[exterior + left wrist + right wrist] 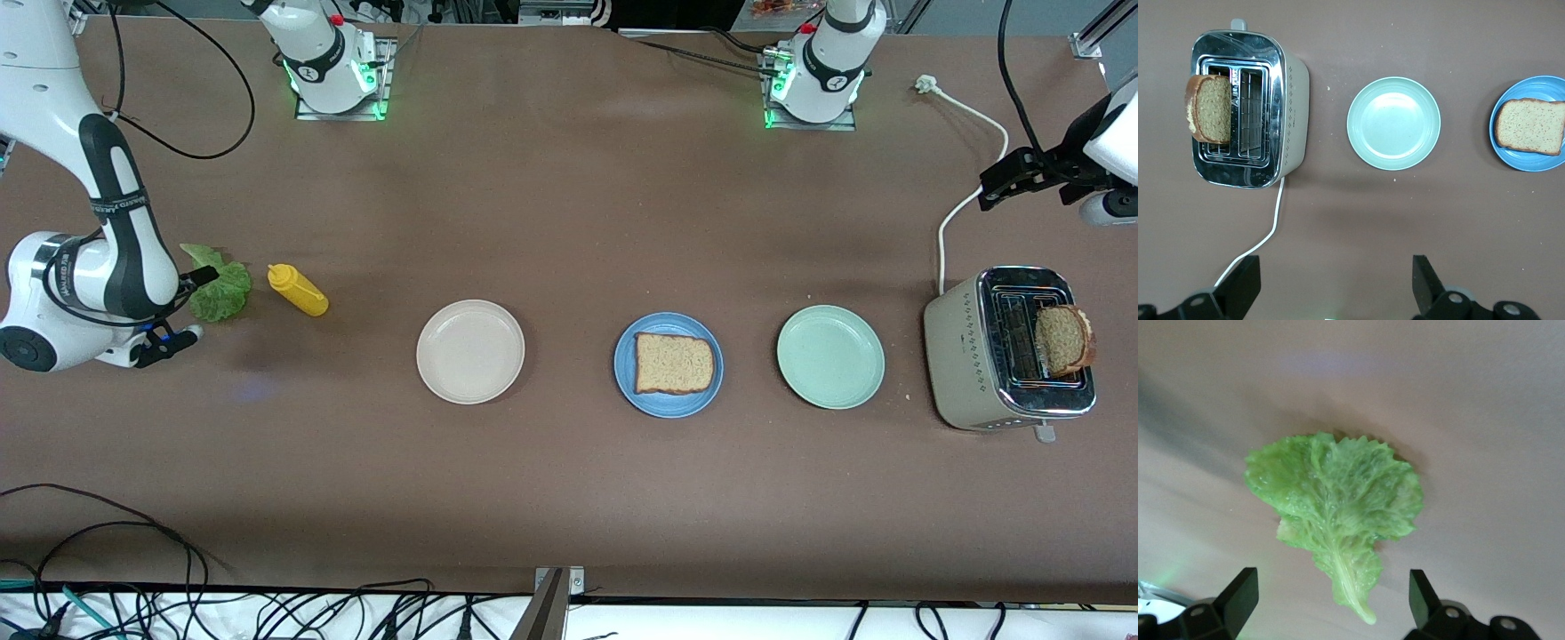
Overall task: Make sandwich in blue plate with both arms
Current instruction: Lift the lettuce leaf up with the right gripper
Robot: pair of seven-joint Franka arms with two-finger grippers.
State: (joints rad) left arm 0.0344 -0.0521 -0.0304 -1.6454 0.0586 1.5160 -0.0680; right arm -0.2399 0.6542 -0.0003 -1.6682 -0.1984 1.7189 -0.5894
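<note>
one brown bread slice [675,364] lies flat on the blue plate [624,378] mid-tabletop (a second slice [1062,340] stands in the toaster [969,356]). right gripper [1331,603], jaws apart, hovers over the ruffled lettuce leaf [1335,503]; left gripper [1337,288], jaws apart, waits above the toaster.

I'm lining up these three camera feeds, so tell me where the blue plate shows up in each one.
Front view: the blue plate lies mid-table, between the cream plate and the mint plate, bread slice on it.
Left wrist view: at the picture's edge, partly cut off, beside the mint plate.
Right wrist view: not in it.
Shared landmark: the mint plate, in the front and left wrist views.
</note>
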